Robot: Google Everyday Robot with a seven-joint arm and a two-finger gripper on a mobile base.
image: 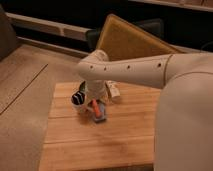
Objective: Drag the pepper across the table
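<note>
Camera view, hand (80,98) open, well over wooden desk (75,145), above orange pepper (95,105), pepper against blue block (101,115).

Noted pepper (95,105) lying on table (100,145), in far half, left of centre. Found block (101,115) right against pepper, on its near right side. Located gripper (85,102) above pepper, well over tabletop, hanging below arm (135,70) that reaches in from right. Logged small object (114,90) on table just right of wrist, behind block. Recorded tilted board (132,40) beyond far table edge, behind arm. Marked floor (25,100) left of table.
</note>
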